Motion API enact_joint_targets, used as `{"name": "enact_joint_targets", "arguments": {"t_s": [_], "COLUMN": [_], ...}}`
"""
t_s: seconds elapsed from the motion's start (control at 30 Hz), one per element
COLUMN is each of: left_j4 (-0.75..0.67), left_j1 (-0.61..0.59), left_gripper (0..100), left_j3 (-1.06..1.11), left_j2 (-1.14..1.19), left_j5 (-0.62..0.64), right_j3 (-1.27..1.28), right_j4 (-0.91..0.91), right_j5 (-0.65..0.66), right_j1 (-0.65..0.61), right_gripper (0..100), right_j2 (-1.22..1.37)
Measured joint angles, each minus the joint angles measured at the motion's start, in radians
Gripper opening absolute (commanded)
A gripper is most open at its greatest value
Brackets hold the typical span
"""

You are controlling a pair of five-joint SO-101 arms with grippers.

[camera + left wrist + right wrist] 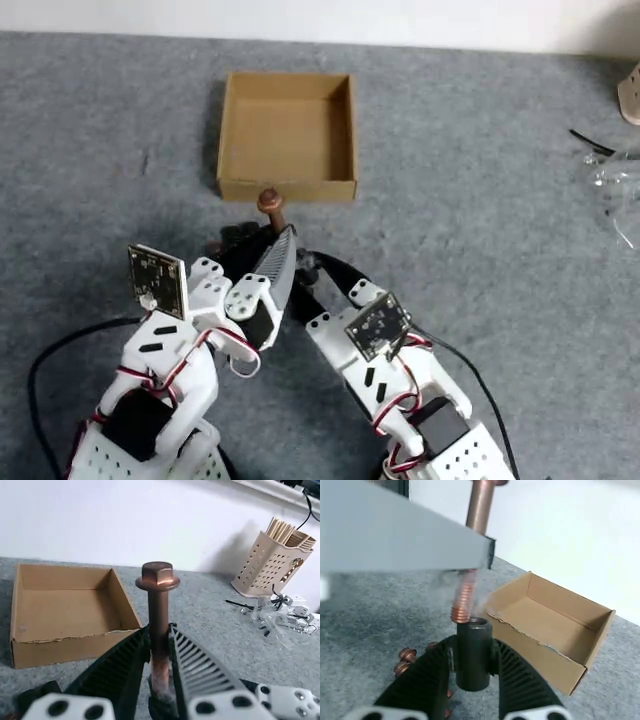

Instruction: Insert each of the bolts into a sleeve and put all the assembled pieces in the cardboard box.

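Note:
My left gripper (159, 630) is shut on a copper bolt (158, 605), holding it upright with the hex head on top. In the high view that bolt (270, 204) stands just in front of the cardboard box (287, 135), with the left gripper (278, 250) around its shank. My right gripper (472, 650) is shut on a dark sleeve (472, 655), upright with its mouth open upward. The bolt's threaded end (462, 600) hangs just above the sleeve's mouth. The cardboard box (545, 625) is empty.
A few loose copper bolts (404, 661) lie on the grey carpet beside the right gripper. A beige holder of sticks (272, 560) and clear plastic bags (280, 617) sit far to the right. The two arms stand close together in front of the box.

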Motion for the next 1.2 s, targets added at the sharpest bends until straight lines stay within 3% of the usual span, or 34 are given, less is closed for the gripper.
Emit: {"name": "enact_joint_targets", "arguments": {"t_s": [0.13, 0.33, 0.53, 0.73, 1.2], "left_j4": [-0.003, -0.189, -0.233, -0.227, -0.055], "left_j1": [0.0, 0.0, 0.0, 0.0, 0.043], "left_gripper": [1, 1, 1, 1, 1], "left_j3": [0.0, 0.081, 0.149, 0.15, 0.097], "left_j2": [0.0, 0.0, -0.005, -0.005, -0.018], "left_j5": [0.002, -0.002, -0.002, -0.002, -0.003], "right_j3": [0.0, 0.0, 0.0, 0.0, 0.0], "right_j4": [0.0, -0.002, 0.0, 0.0, 0.002], "right_j5": [0.0, 0.0, 0.0, 0.0, 0.0], "right_j1": [0.002, 0.002, 0.002, 0.002, 0.002], "right_gripper": [0.5, 0.5, 0.5, 0.5, 0.5], "right_j2": [0.0, 0.0, 0.002, 0.002, 0.002]}}
